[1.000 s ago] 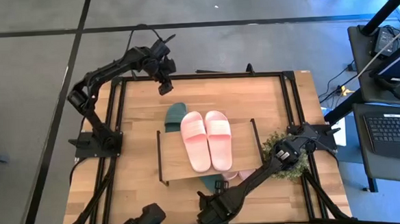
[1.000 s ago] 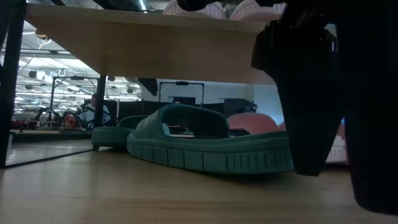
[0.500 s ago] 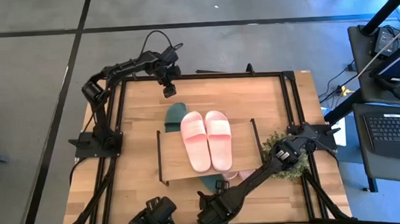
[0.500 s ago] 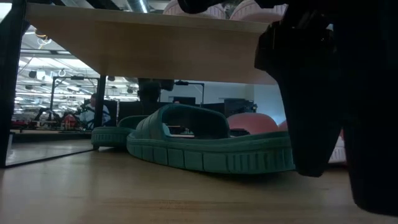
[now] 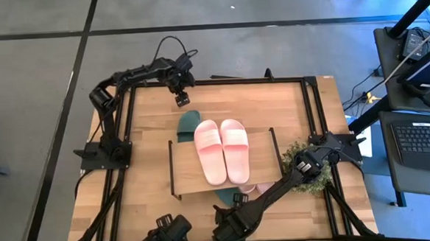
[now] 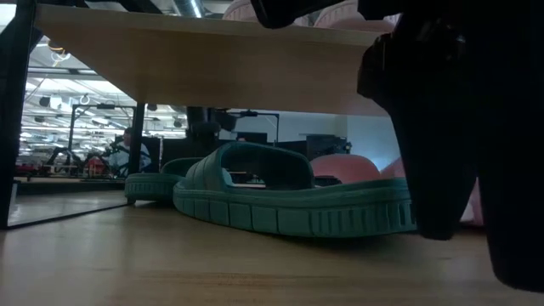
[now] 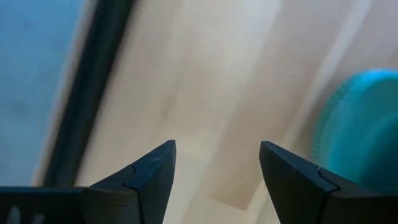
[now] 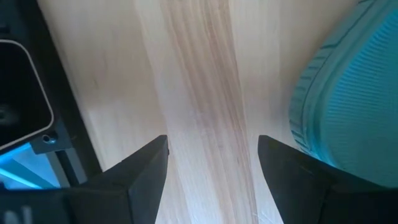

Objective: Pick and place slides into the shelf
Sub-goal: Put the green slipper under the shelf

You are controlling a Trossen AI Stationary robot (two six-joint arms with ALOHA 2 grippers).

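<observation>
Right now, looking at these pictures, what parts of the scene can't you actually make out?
- Dark green rubber slide sandals: from above, the light wooden shelf board hides all but a heel and a toe.
- Second pair of light pink slides: mostly hidden behind the green one in the low view; their number is unclear.
- Pink pair on the board: cut off by the low view's top edge.
- Right fingers: the dark arm blocks the low view's right side.

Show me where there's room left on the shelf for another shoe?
The shelf top is bare left of the pink slides, and a similar strip is bare to their right, beside the wreath. Underneath is crowded with green slides.
</observation>
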